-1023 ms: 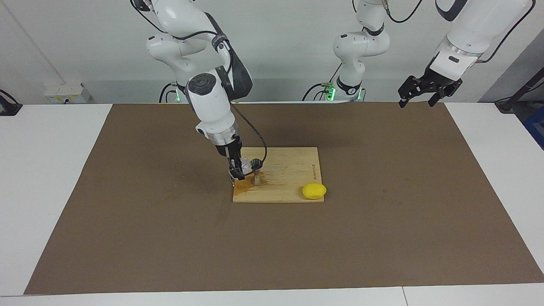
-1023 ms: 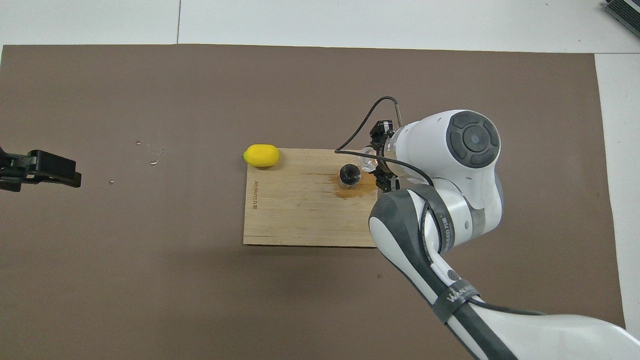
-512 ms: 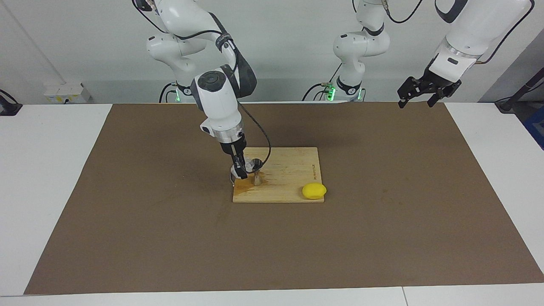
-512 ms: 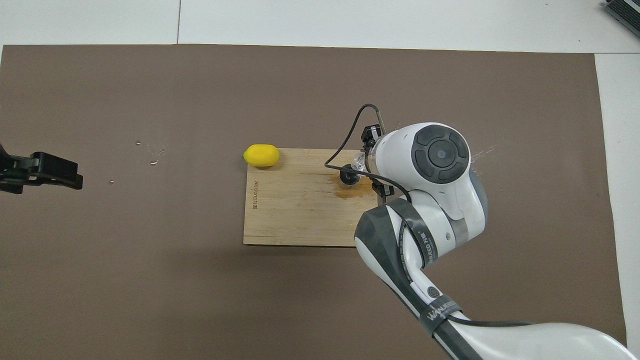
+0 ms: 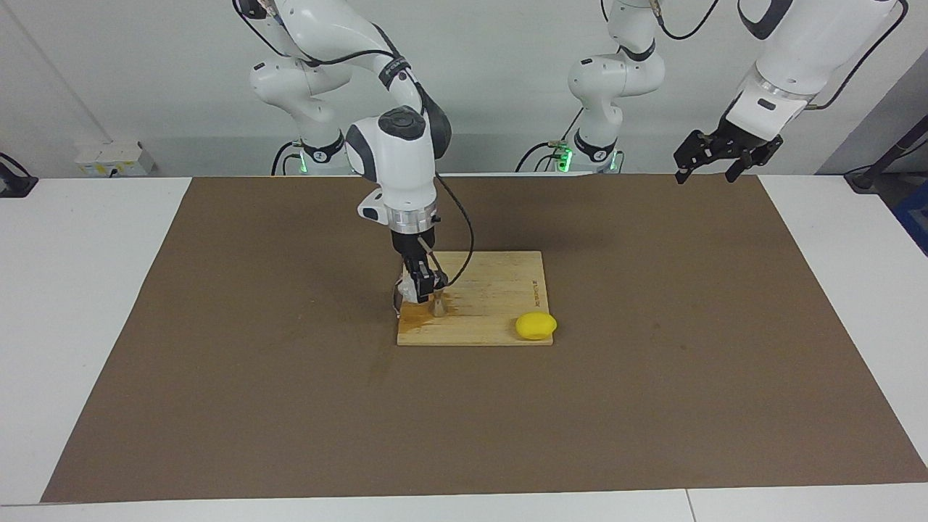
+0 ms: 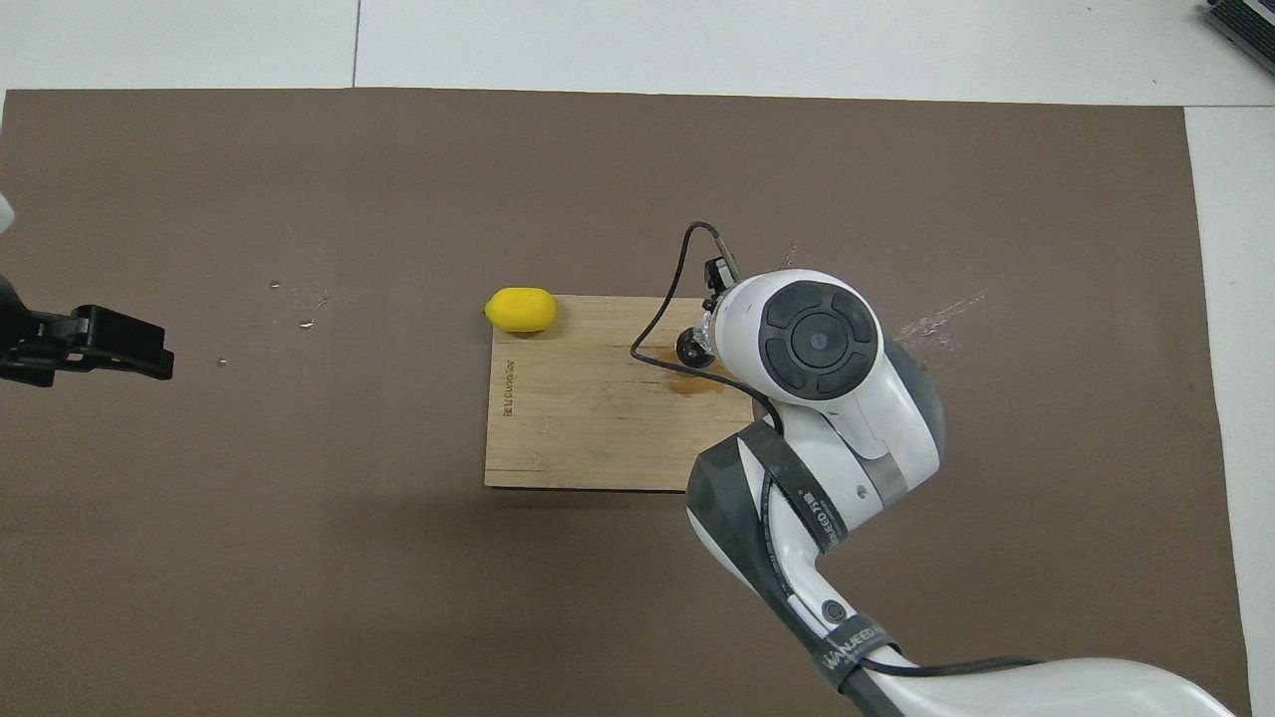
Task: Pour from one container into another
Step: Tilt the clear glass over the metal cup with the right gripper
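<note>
Your right gripper is low over the cutting board, at the corner toward the right arm's end and away from the robots. It's pinching the small glass, fingers pressed onto it, glass tipped beside the metal jigger. From overhead the wrist covers most of the grip; only a sliver of the glass and the jigger's dark mouth show.

The jigger stands upright on the board, close to the board's edge on the right arm's side. There's a brown wet stain on the wood around its foot, running out to that board edge. So you've got little margin there: the glass hangs right at the board's rim, with brown mat just beside it.

The lemon sits at the other corner of the same edge, partly over the rim onto the mat, well apart from the jigger. The stretch of board between them is bare, as is the half nearer the robots.

Your left gripper waits up in the air over the mat's edge at the left arm's end, fingers spread, holding nothing, well apart from the board. Small wet specks dot the mat near it. More specks show on the mat by the right arm.
</note>
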`<state>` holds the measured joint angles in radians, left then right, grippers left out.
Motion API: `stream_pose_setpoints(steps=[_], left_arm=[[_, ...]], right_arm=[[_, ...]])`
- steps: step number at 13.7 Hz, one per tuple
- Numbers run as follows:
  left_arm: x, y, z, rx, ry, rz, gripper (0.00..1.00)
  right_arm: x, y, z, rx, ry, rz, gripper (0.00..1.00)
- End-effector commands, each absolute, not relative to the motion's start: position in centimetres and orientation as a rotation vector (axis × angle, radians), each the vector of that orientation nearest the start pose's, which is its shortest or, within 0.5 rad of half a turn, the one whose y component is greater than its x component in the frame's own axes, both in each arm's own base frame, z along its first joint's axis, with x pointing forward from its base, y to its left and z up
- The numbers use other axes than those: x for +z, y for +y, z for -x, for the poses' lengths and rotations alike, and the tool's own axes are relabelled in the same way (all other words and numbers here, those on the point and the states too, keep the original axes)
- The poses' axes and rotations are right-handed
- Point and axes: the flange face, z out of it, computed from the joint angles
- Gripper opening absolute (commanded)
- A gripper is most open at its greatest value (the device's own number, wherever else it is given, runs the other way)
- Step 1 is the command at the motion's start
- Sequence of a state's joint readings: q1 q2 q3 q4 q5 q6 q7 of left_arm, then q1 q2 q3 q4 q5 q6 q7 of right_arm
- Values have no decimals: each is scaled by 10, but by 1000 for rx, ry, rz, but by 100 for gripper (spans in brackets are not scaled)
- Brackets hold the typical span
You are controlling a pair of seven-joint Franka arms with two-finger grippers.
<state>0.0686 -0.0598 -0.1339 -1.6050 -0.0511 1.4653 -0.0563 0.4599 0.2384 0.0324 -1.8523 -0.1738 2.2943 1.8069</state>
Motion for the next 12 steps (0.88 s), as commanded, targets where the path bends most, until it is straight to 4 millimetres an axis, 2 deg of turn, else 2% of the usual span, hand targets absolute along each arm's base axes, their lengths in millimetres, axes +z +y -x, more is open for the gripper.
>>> stream_pose_setpoints(steps=[1,5,7,12], left_arm=[[631,-42,-519,151,25,3160,100],[631,-43,-519,151,30,3160,100],[631,-42,-520,151,25,3159,100],[631,-39,-520,151,15,3159,100]], right_arm=[[418,303,-564,-401,1697,2498,0],[419,303,-563,-453,1667,2534,0],[419,311,-558,-482,1628,2561,0],[419,313,-557,-485,1601,2583,0]])
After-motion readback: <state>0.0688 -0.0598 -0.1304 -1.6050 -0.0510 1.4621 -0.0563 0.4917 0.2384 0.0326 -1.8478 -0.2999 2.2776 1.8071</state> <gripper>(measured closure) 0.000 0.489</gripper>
